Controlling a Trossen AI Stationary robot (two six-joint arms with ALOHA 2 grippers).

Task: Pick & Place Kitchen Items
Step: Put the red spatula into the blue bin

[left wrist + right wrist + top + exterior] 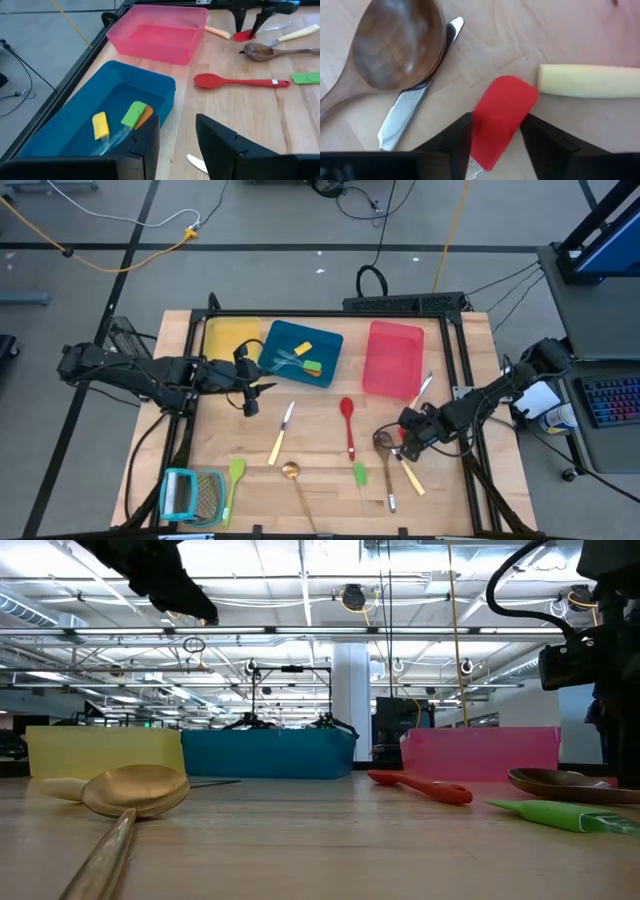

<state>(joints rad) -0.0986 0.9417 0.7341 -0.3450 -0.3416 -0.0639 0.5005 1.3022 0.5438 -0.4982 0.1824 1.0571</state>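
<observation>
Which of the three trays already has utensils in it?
The blue tray, the middle one: it holds small yellow, green and orange tools. The yellow tray and pink tray look empty.

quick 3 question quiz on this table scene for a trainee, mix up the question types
1. True or false: the translucent pink rectangular tray holds several utensils.
2. What do the right gripper fingers straddle? A) small red-tipped spatula B) dark wooden spoon C) cream-handled knife
3. Fill in: the left gripper hangs beside the ___ tray holding small yellow, green and orange tools.

Key
1. False: it is empty.
2. A: the red-tipped spatula lies between the fingers on the wooden table; whether they grip it cannot be told.
3. Blue: the blue rectangular tray.
</observation>
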